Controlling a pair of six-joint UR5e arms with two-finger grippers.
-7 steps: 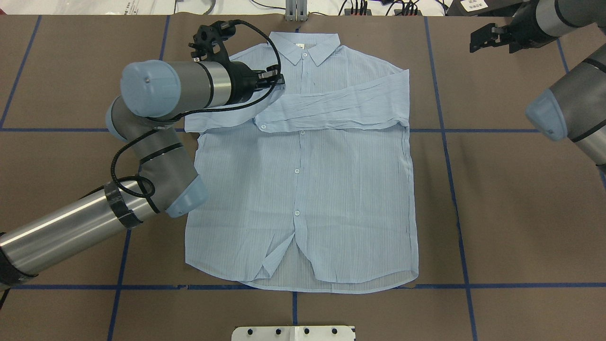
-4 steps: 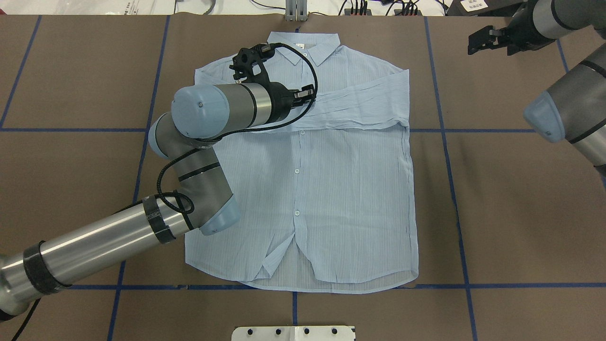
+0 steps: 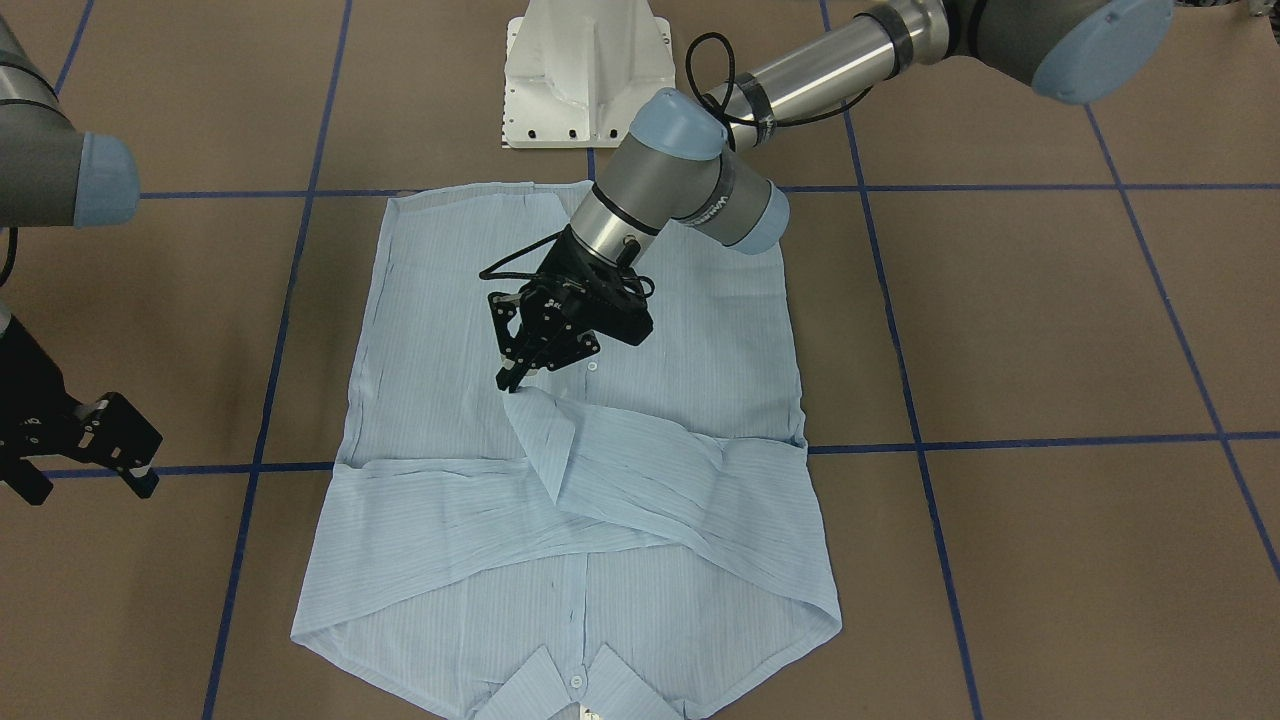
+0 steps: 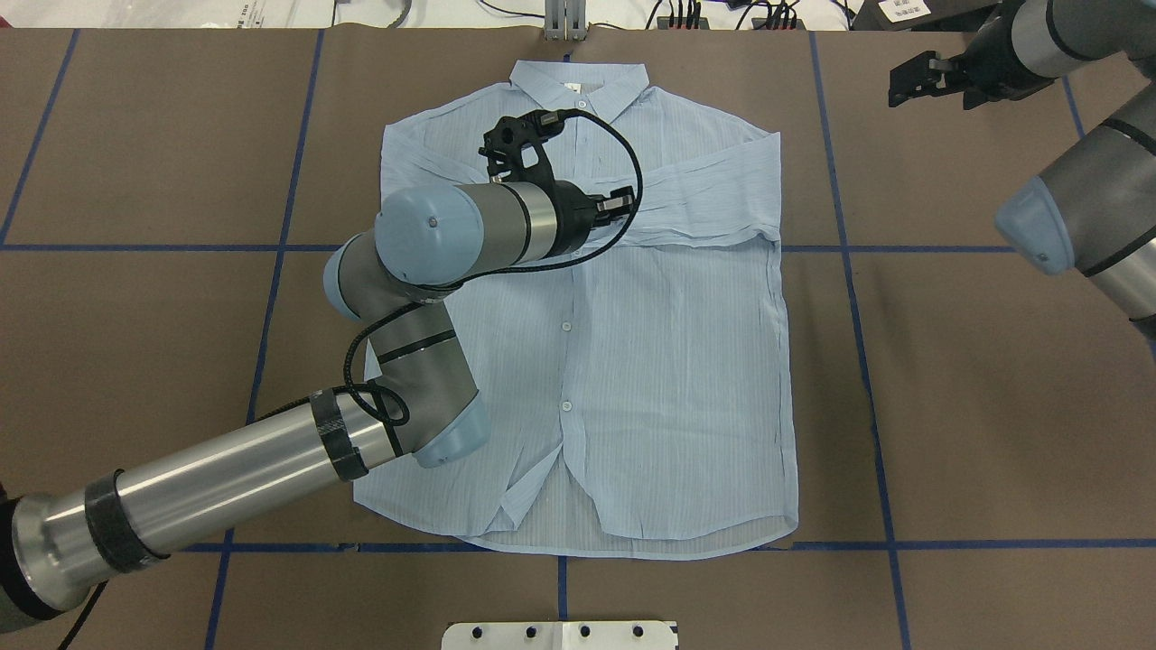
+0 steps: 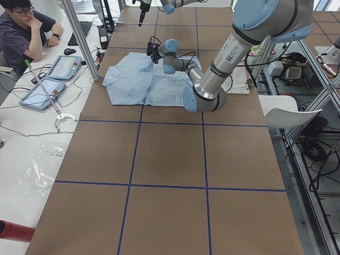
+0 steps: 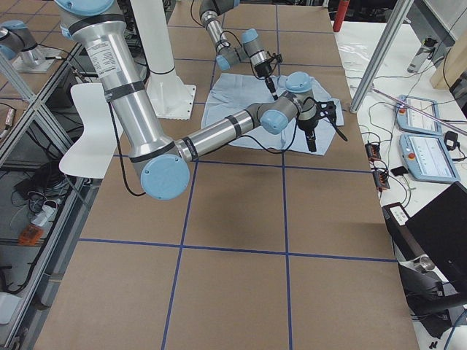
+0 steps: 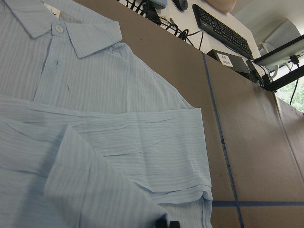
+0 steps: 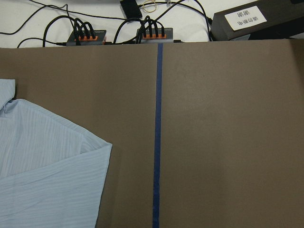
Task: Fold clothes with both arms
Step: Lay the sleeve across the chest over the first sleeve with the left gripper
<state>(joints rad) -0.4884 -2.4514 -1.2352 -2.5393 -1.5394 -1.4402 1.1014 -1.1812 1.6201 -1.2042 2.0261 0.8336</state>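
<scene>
The shirt [image 4: 668,361] lies flat, front up, on the table [image 4: 948,406], with its collar [image 4: 623,86] at 12 o'clock and its hem at 6. My left gripper [image 3: 510,382] is pressed together on the cuff end of one sleeve [image 3: 620,450] and holds it just above the chest, near the button line. The other sleeve [image 4: 713,194] lies across the chest, running from 3 o'clock. My right gripper [image 3: 88,485] hangs spread and empty, off the cloth toward 1 o'clock.

To do this well, I should carry the cuff straight toward 3 o'clock, low and level, so the thin cloth does not twist or drag the layer beneath. I should lay it parallel to the other sleeve and let go only once it rests flat.

As for writing, a small white tag [image 7: 50,9] inside the collar bears a mark I cannot read. A white label [image 8: 244,16] on a black box beyond the table carries print too small to read.
</scene>
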